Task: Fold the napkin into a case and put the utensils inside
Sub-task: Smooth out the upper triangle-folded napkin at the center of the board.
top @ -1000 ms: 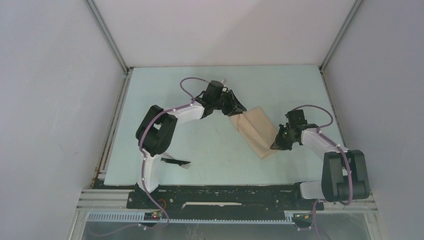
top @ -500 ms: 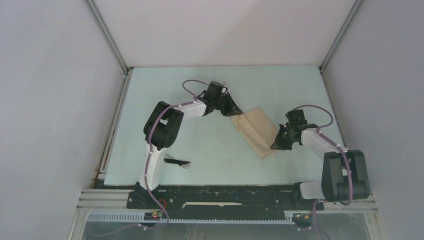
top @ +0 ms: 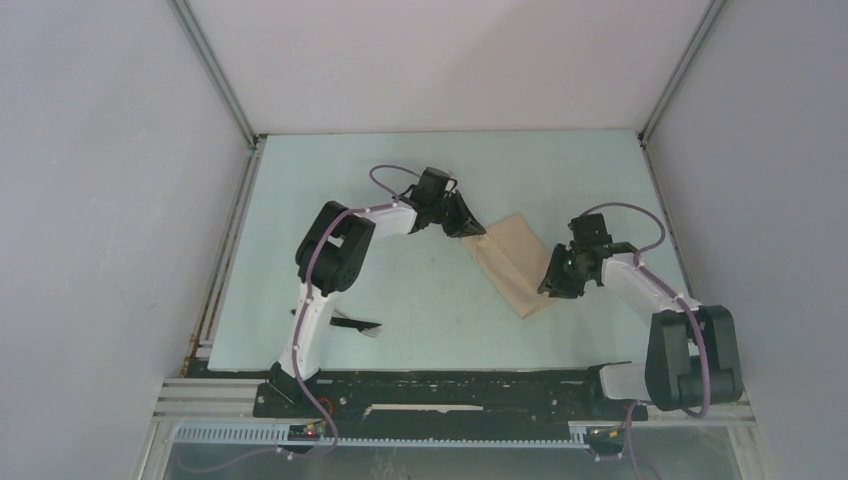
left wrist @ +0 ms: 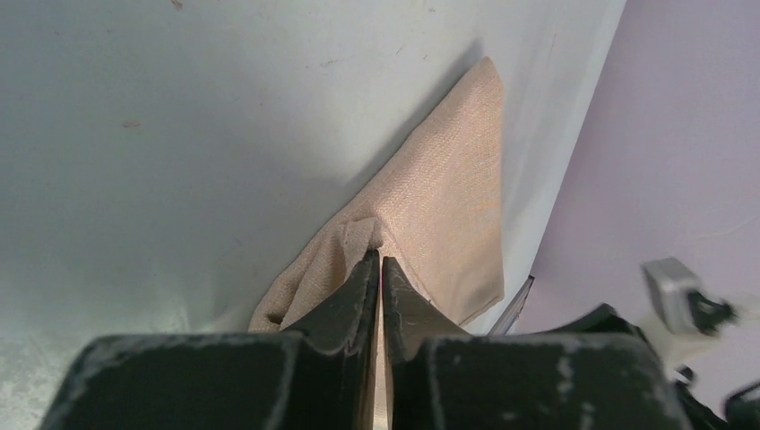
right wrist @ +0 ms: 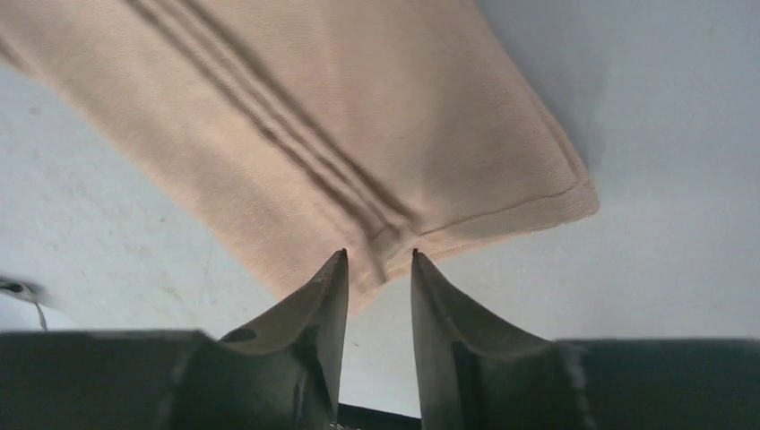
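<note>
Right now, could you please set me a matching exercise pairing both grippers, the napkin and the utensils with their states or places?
Things:
1. left gripper
2. right gripper
3. napkin
4. utensils

States or places:
A. lying beside the left arm, near its base
B. jaws apart at the cloth's edge
C. folded, between both grippers
D. pinched shut on a cloth corner

Pairs: 1-D, 2-B, 3-C, 4-A.

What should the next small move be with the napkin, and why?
Probably keep the left claw where it is and bring the right claw over to the cloth beside it. The left claw's jaws are pinched shut on that cloth, while the right claw stands open at another edge, gripping nothing, and the utensils lie apart from it.
</note>
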Robot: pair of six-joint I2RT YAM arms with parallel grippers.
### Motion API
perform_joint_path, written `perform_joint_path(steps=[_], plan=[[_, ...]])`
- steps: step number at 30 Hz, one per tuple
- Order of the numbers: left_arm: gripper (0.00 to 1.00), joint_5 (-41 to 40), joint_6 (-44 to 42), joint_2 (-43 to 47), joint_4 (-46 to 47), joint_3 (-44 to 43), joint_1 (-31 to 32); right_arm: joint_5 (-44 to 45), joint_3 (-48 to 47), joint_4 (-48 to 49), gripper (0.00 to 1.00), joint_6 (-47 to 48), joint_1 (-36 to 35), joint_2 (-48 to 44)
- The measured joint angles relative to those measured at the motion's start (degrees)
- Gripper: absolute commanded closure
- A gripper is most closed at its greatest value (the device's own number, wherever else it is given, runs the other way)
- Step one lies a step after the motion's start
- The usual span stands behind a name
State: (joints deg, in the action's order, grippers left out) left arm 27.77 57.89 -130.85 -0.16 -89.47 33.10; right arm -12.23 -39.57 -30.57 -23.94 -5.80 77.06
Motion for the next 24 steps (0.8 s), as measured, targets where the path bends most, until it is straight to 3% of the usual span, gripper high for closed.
perform_joint_path(steps=[2, 5, 9, 15, 19, 24], plan=[[0.91, 0.11, -0.07, -0.13, 0.00, 0.00, 0.00, 0.81, -2.25, -1.64, 0.38, 0.35, -1.53, -1.44], [0.92, 0.35, -0.39, -0.39, -0.02, 0.00, 0.00, -1.95, -6.08, -0.42, 0.30, 1.18, -3.02, -3.30], [0.94, 0.92, -0.96, -0.46, 0.02, 0.00, -0.02, -14.53, -11.61, 7.41, 0.31, 1.22, -4.42, 2.12], [0.97, 1.27, -0.98, -1.27, 0.15, 0.00, -0.04, -35.34, -21.90, 20.37, 0.34, -1.14, -8.72, 24.57], [1.00, 2.27, -0.96, -1.70, 0.94, 0.00, -0.24, -43.47, -24.76, 24.63, 0.34, -3.48, -9.97, 31.74], [1.00, 3.52, -0.90, -2.23, 1.95, 0.00, -0.57, -47.60, -27.98, 26.95, 0.35, -4.07, -10.03, 35.87]])
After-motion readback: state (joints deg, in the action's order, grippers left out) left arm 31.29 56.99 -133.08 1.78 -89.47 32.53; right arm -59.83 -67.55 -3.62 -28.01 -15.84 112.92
